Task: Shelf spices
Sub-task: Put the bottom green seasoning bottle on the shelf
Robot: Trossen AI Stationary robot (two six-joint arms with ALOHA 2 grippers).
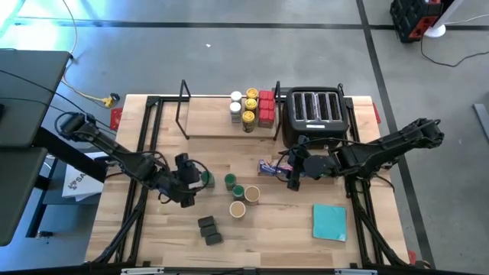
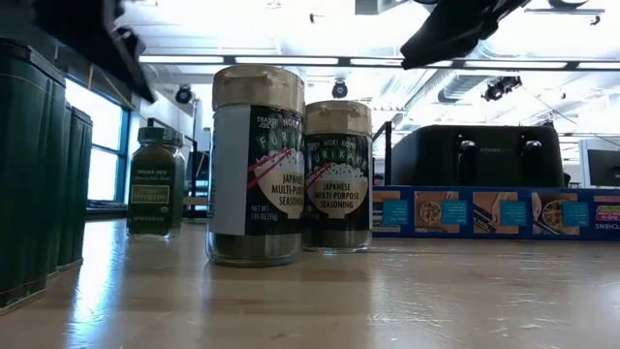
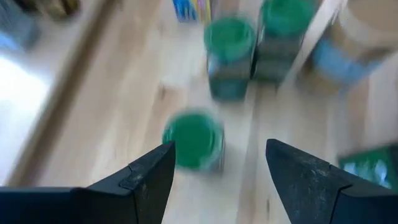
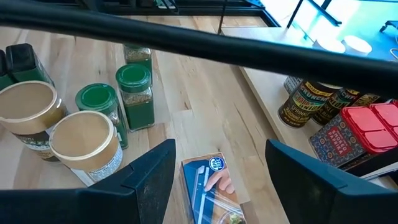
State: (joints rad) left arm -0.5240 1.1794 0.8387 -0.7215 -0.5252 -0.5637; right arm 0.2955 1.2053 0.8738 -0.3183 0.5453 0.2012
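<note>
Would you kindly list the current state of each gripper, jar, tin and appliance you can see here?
left gripper: open, empty, above a green-lidded jar
right gripper: open, empty, over the blue wrap box
green-lidded jars: upright, lids on, on the table
tan-lidded jars: upright, lids on
red tins: on the shelf
yellow-lidded jars: upright on the shelf
toaster: slots empty
dark grey blocks: on the table

The green-lidded jars (image 3: 193, 140) near the left gripper (image 3: 217, 174) look smeared. The dark tins (image 2: 34, 170) beside the tan-lidded jar (image 2: 257, 165) are cut off. The toaster (image 2: 475, 155) is half hidden behind the blue box (image 2: 494, 213).
</note>
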